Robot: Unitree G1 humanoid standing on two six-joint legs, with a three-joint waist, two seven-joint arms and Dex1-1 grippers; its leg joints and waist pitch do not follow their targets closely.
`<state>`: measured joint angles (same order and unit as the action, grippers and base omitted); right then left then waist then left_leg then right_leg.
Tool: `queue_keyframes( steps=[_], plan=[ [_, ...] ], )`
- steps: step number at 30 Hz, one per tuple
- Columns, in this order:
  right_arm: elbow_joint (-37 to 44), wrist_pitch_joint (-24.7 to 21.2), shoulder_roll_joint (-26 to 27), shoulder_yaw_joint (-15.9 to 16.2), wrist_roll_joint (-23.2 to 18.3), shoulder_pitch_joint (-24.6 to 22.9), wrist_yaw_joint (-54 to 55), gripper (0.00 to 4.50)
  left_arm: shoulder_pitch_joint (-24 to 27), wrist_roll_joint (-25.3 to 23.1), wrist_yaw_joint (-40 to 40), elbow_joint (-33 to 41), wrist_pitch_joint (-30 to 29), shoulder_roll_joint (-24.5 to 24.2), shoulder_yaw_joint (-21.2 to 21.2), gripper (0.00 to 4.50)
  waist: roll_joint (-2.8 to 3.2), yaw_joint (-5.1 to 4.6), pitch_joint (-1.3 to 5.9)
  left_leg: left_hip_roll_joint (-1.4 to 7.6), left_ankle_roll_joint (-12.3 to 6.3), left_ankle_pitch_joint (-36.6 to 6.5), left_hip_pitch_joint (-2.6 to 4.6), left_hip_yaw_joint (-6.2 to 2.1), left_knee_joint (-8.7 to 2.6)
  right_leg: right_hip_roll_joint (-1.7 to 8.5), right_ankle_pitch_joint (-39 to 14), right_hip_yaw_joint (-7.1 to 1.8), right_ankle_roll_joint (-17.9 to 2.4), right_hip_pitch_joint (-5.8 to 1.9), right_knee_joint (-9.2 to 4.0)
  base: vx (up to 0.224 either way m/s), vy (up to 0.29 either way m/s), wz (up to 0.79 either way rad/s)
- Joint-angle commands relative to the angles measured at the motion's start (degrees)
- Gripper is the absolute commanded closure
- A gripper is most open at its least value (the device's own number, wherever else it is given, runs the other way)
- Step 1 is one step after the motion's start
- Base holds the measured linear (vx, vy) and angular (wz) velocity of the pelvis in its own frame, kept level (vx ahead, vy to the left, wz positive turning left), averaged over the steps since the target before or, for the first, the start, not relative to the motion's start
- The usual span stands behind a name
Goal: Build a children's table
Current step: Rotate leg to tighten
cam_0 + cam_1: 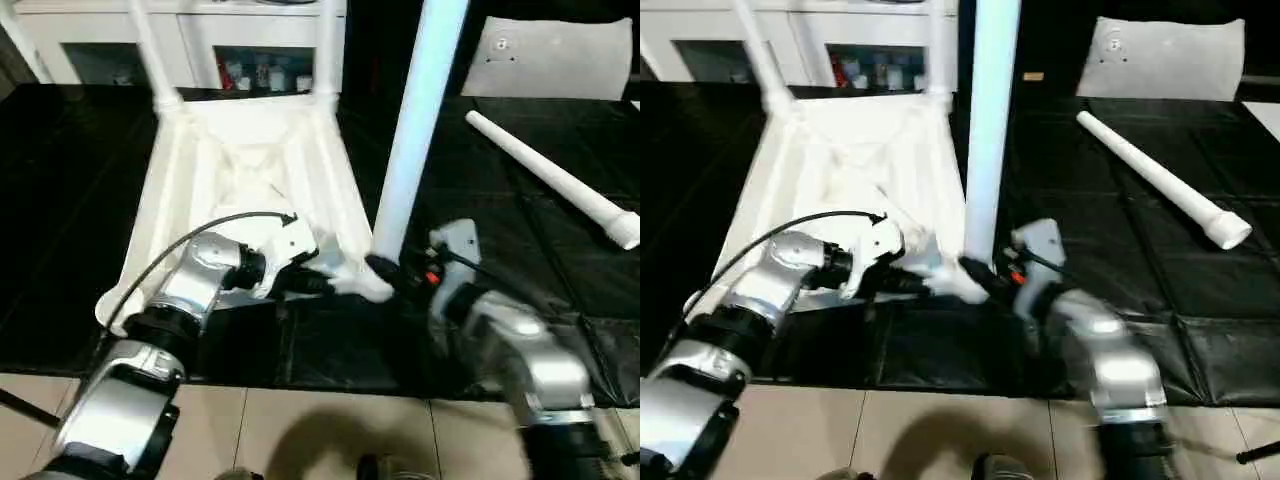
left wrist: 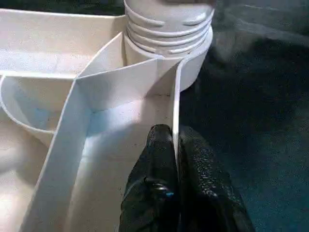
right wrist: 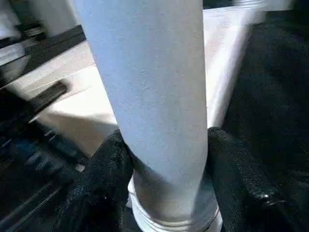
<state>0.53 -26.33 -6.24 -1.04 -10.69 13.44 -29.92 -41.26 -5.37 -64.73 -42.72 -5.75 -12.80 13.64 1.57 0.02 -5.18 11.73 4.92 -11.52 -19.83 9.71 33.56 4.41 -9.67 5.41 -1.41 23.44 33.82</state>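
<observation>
The children's table lies upside down on the black mat, its white top ribbed side up. Two legs stand in the far corner sockets. A third leg stands upright at the near right corner socket. My right gripper is shut around that leg's base, with a black finger on each side of the leg. My left gripper is shut on the top's thin rim wall just beside that socket. A fourth leg lies loose on the mat to the right.
The black mat covers a raised worktable under the work, ending above pale tiles close to me. A white cabinet stands behind the table. A white panel leans at the back right.
</observation>
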Motion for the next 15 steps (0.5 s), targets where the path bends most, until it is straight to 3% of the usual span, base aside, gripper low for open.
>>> queue_keyframes(
  steps=[1, 2, 4, 5, 6, 7, 9, 12, 15],
  plan=[
    [-2.8, -4.9, 6.7, 5.1, -1.0, 1.2, 3.5, 2.51, 0.2, 3.6, 3.6, 2.3, -0.2, 8.5, 1.1, 4.50, -0.70, 0.22, 2.91, 0.49, -2.84, -12.0, -0.23, -0.29, -4.10, 3.53, -32.2, -2.65, -4.8, -2.42, -6.52, 0.000, 0.000, 0.00],
    [-4.7, -5.7, 9.6, 4.5, 0.5, 2.8, 8.5, 2.51, -0.6, 3.4, 9.0, 1.7, -2.0, 10.9, 0.1, 4.50, -0.66, -0.07, 2.97, 0.60, -2.44, -12.4, -0.37, -0.40, -4.22, 3.51, -31.5, -2.55, -5.2, -2.50, -6.31, 0.000, 0.000, 0.00],
    [-6.1, -5.7, 10.8, 3.9, 0.6, 3.7, 10.4, 2.51, -1.2, 3.5, 12.2, 1.0, -2.5, 12.3, -0.8, 4.50, -0.58, -0.27, 3.03, 0.54, -2.21, -13.0, -0.34, -0.58, -4.38, 3.50, -31.5, -2.35, -5.2, -2.68, -6.42, 0.000, 0.000, 0.00],
    [-7.8, -4.3, 12.2, 3.1, 0.8, 5.1, 12.7, 2.51, -2.0, 3.6, 15.9, 0.3, -3.1, 14.2, -2.2, 4.50, -0.53, -0.62, 3.36, 0.57, -2.91, -12.5, -0.31, -0.44, -4.29, 3.52, -28.7, -2.48, -5.9, -2.77, -6.43, 0.000, 0.000, 0.00],
    [-8.1, -3.7, 12.6, 2.7, 0.9, 5.4, 13.2, 1.95, -2.1, 3.4, 16.7, 0.3, -2.9, 14.6, -2.4, 4.50, -0.34, -0.59, 3.41, 0.63, -3.21, -12.5, -0.20, -0.45, -4.35, 3.48, -27.4, -2.57, -6.4, -2.66, -6.45, 0.000, 0.000, 0.00],
    [-8.3, -3.0, 12.8, 2.3, 1.0, 5.6, 13.7, 1.81, -2.2, 3.2, 16.9, 0.2, -2.8, 14.7, -2.3, 4.50, -0.25, -0.64, 3.43, 0.63, -3.47, -12.6, -0.20, -0.43, -4.36, 3.46, -26.7, -2.63, -6.7, -2.67, -6.38, 0.000, 0.000, 0.00],
    [-8.5, -2.0, 12.7, 1.8, 1.1, 5.8, 13.9, 1.81, -2.2, 3.0, 16.8, 0.1, -2.4, 14.7, -2.3, 4.50, -0.70, -0.61, 3.86, 0.47, -4.75, -11.0, -0.47, -0.32, -4.25, 3.53, -22.9, -2.87, -7.6, -3.07, -5.92, 0.000, 0.000, 0.00],
    [-7.9, -1.6, 11.9, 1.4, 1.2, 5.1, 13.1, 1.36, -2.0, 2.7, 15.8, 0.1, -1.9, 14.1, -2.1, 4.50, -0.54, -0.48, 4.13, 0.43, -6.17, -7.9, -0.68, -0.25, -4.12, 3.66, -18.6, -2.99, -9.3, -3.38, -5.34, 0.000, 0.000, 0.00],
    [-5.6, -0.3, 9.4, -0.4, 1.7, 3.1, 12.4, 1.02, -1.5, 1.5, 13.1, -0.8, 1.2, 11.5, -1.5, 4.50, -0.63, -0.34, 4.34, 0.40, -6.77, -7.7, -0.67, -0.05, -3.96, 3.73, -17.5, -3.02, -9.7, -3.52, -5.30, 0.000, 0.000, 0.00]
  ],
)
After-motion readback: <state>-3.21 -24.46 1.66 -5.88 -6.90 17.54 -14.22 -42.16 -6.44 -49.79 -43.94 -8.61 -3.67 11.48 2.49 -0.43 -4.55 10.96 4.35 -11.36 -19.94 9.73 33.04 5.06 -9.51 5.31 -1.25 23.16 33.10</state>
